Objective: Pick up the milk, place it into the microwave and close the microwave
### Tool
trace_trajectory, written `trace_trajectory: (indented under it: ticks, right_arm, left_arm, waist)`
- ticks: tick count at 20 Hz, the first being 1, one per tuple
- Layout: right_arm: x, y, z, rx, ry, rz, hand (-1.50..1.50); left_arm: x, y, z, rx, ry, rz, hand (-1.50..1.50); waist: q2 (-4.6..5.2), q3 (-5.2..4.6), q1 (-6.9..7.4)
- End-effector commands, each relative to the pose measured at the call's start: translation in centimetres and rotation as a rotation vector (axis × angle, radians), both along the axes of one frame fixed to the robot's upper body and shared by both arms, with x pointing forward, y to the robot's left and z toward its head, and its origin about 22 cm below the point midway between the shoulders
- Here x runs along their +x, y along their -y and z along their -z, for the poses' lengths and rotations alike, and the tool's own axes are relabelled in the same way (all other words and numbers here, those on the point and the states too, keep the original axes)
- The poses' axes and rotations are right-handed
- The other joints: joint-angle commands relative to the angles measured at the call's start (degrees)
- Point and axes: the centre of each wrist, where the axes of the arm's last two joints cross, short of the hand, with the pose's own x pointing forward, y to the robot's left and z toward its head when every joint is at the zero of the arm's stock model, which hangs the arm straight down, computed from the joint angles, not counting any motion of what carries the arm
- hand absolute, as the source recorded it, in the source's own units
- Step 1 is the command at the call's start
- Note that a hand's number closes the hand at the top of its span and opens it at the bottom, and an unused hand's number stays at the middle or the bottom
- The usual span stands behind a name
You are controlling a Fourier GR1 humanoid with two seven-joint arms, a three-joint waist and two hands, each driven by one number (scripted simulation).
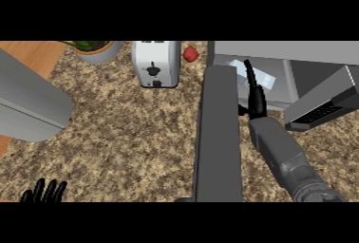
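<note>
Now right hand (pixel 257 97), fingers straight, inside microwave (pixel 280 52) beside its open door (pixel 217 137); left hand (pixel 43 192) open, low left edge.

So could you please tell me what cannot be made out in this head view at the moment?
- Milk: only a pale shape inside the microwave; its type and pose are unclear, partly hidden by the right hand.
- Right hand: seen edge-on, so finger curl is unclear.
- Microwave door: seen edge-on; its face is hidden.
- Left hand: cut off by the lower edge.
- Potted plant: cropped by the upper edge.

Speckled granite counter (pixel 126 142), toaster (pixel 155 64), potted plant (pixel 95 50).
</note>
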Motion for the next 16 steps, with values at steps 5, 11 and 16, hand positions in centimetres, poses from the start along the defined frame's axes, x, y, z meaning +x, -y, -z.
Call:
trace_trajectory:
  ticks: [5, 11, 16]
  right_arm:
    - [-3.3, 0.3, 3.8, 0.149, -0.010, -0.070, -1.50]
    - [-6.1, 1.6, 6.4, 0.189, 0.035, -0.109, -1.50]
    - [-7.4, 3.7, 7.4, 0.259, 0.006, -0.183, -1.50]
  left_arm:
    - [-0.1, 0.0, -1.2, -0.004, -0.007, -0.038, -1.50]
    - [-1.1, 0.7, -0.8, 0.003, -0.033, -0.024, -1.50]
    - [-1.5, 1.0, -0.7, 0.038, -0.066, -0.006, -1.50]
  waist:
    - [-1.06, -0.15, -2.66]
    - [-1.47, -0.19, -3.43]
    - [-2.10, -0.28, -4.76]
